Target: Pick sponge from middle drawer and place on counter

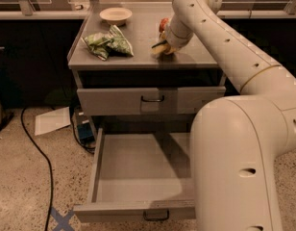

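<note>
- The gripper (163,46) is hanging low over the right-front part of the counter (189,57), at the end of the arm (220,47) that is reaching in from the right.
- The sponge (158,50) is sitting at the gripper's tip, at or just above the counter top and well clear of the open middle drawer (138,170) below.
- The claw is still clenched on the sponge.
- The step in hand is looking like the set-down. To do it well, the sponge should be brought flat onto the counter before any release, then the claw lifted straight up so nothing drags.
- The red thing (164,24) is lying just behind the gripper, so any retreat should be avoiding a sweep backward.
- The snack bag (108,43) and the bowl (115,15) are lying well to the left, out of the way.
- The sponge's yellow foam is showing toward the front-left, with the dark side seeming to face up.
- Its long axis is appearing to run roughly along the counter's front edge, slightly tilted, though too much is hidden to be sure.
</note>
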Robot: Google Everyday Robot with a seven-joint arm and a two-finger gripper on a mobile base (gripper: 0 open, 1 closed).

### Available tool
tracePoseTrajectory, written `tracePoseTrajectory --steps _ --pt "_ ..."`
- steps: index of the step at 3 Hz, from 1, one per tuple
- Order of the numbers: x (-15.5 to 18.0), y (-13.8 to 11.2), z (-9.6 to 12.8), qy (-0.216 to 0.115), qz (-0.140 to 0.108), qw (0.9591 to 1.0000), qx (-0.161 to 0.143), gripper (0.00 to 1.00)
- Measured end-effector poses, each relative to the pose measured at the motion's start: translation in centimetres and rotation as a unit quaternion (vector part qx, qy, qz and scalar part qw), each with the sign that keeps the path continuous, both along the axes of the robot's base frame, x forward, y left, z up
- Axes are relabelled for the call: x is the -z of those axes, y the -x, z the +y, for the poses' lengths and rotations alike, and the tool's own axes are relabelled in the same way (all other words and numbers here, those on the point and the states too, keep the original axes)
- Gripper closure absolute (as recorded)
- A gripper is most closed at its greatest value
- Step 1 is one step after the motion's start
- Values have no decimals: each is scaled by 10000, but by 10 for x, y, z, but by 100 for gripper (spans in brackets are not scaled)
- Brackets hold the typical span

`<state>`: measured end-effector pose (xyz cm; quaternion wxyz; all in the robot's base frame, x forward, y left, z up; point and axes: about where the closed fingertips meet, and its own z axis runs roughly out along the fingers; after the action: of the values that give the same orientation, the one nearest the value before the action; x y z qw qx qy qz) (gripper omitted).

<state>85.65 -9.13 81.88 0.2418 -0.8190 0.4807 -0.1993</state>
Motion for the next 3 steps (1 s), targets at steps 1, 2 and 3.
tracePoseTrajectory --steps 1,2,3 --pt "0 0 0 0 1 10000 0 100" --pt "0 1 -2 -10 115 9999 -11 100" --pt "-1 1 -2 -10 115 9999 -10 100"
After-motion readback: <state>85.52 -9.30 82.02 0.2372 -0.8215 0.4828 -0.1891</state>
